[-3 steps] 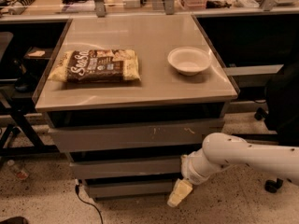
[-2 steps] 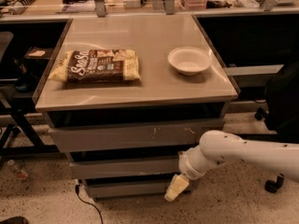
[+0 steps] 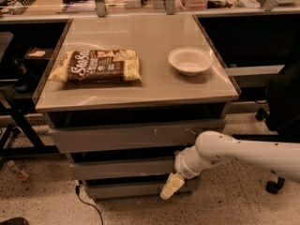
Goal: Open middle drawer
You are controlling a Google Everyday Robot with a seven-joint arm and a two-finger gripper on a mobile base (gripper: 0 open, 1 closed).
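Note:
The middle drawer is a plain gray face in the cabinet under the tabletop, pushed in like its neighbours. Above it is the bigger drawer face with white scratch marks. Below it is the narrowest drawer face. My gripper, pale yellow at the end of the white arm, reaches in from the right. It hangs low in front of the cabinet, just under the right part of the middle drawer's face and over the lowest drawer.
A chip bag and a white bowl sit on the tabletop. A black cable trails on the speckled floor at lower left. An office chair stands at the right. Cluttered desks run behind.
My gripper has moved a little to the left along the front of the cabinet. The drawers have not moved.

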